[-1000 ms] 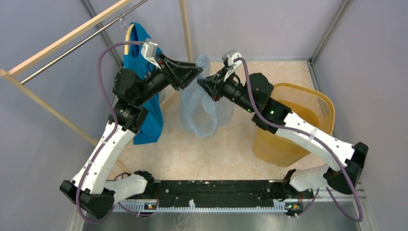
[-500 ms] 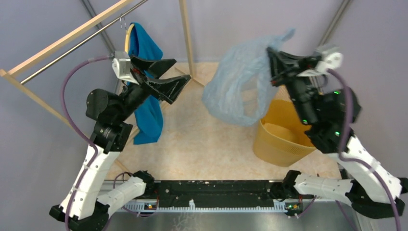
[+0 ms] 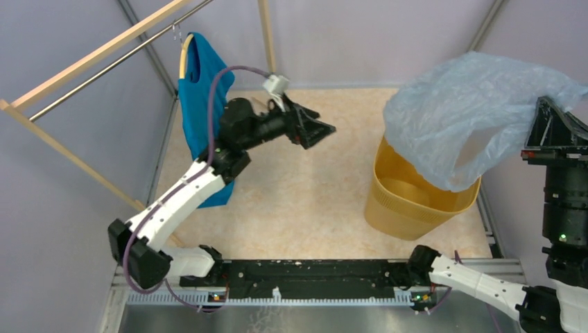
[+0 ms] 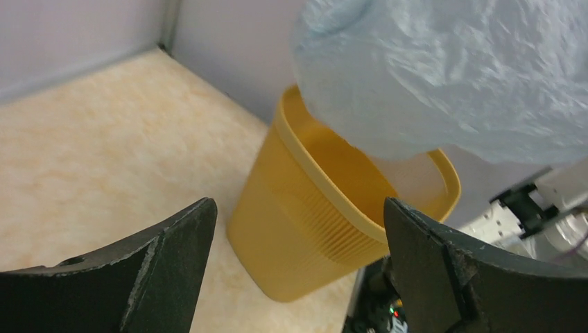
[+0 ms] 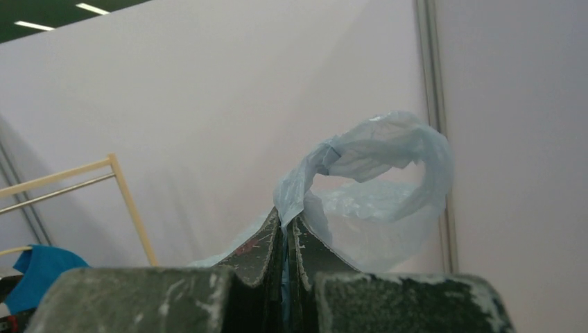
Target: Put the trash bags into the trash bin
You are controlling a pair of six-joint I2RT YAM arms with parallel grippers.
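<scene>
The trash bag (image 3: pixel 471 118) hangs in the air over the trash bin (image 3: pixel 402 215), billowed out wide. Its lowest bulge covers the far right part of the bin's rim, and whether plastic and rim touch cannot be told. Far to the left of the bin stands a wooden rack (image 3: pixel 83 62), and a teal shirt (image 3: pixel 201 104) hangs from its far end, well apart from the bin. Next comes the left gripper (image 3: pixel 320 125), stretched out above the beige tabletop (image 3: pixel 312 201) to the left of the bin and pointing toward it. Its wrist view shows the fingers spread wide with nothing between them and the bin framed in the gap. The bin itself sits upright on the table, its ribbed yellow-orange wall tapering downward. Above and to the right of the bin is the right gripper (image 5: pixel 286 232), raised high. Its jaws are pressed tight together on a gathered fold of the bag, and one loop handle curls free above the fingertips.
</scene>
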